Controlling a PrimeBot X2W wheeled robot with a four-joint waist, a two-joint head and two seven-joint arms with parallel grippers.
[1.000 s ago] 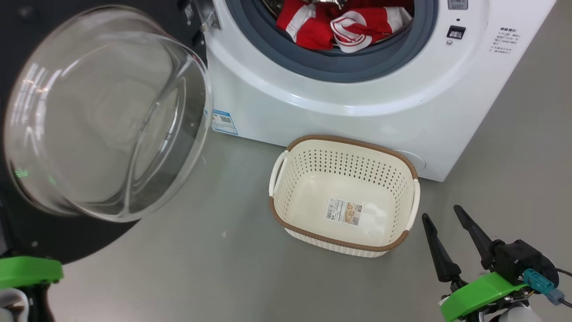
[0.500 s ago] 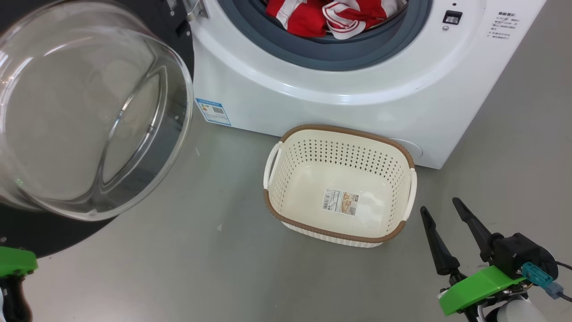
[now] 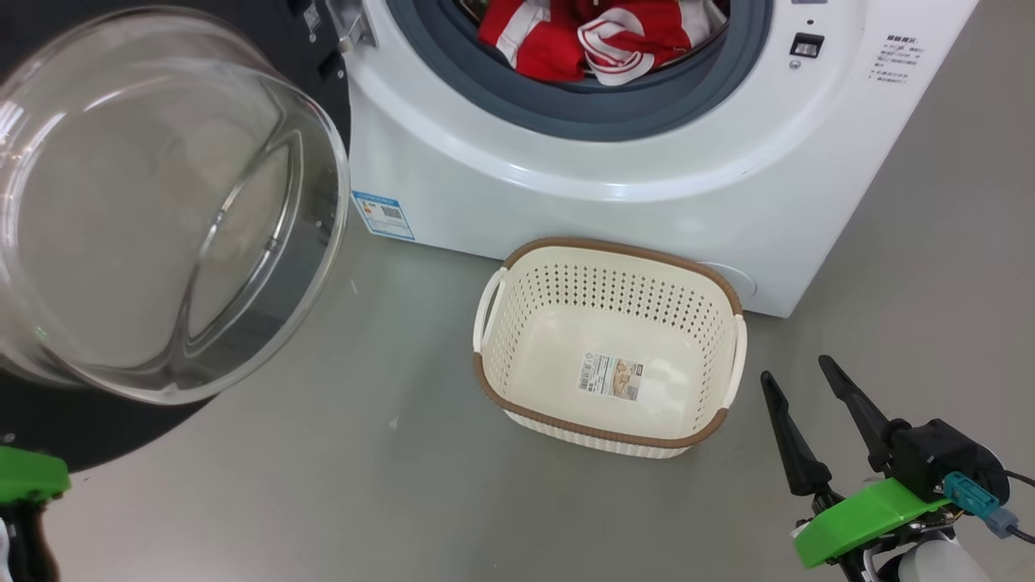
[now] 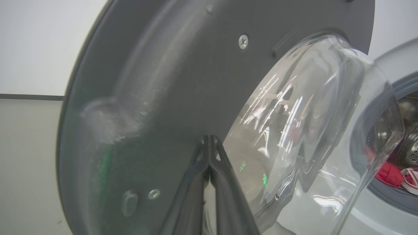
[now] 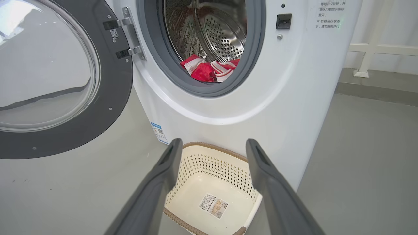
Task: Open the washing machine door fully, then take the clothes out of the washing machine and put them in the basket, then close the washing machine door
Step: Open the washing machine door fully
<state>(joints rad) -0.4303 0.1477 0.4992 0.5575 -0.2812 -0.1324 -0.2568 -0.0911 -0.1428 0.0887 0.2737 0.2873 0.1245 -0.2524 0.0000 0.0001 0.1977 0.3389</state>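
The washing machine (image 3: 606, 186) stands with its opening uncovered. Its door (image 3: 162, 202) hangs swung out to the left, the glass bowl facing me. Red-and-white clothes (image 3: 566, 32) lie at the front of the drum, over the grey seal. The empty basket (image 3: 606, 432) sits on the floor against the machine's front. My left gripper (image 4: 209, 137) is shut, its tips touching the door's (image 4: 147, 81) grey inner face beside the glass. My right gripper (image 3: 796, 369) hovers open and empty, just right of the basket. In the right wrist view its open fingers (image 5: 153, 192) frame the basket (image 5: 212, 169), below the clothes (image 5: 205, 70).
Grey floor (image 3: 364, 485) spreads before the machine and around the basket. A small blue label (image 3: 384, 214) marks the machine's lower left corner. A white frame (image 5: 375, 49) stands behind the machine on the right. My left arm's green mount (image 3: 28, 475) sits under the door's edge.
The head view has shifted a little to the right and down. The door has swung slightly further left with my left arm. The right gripper stays open in the same place.
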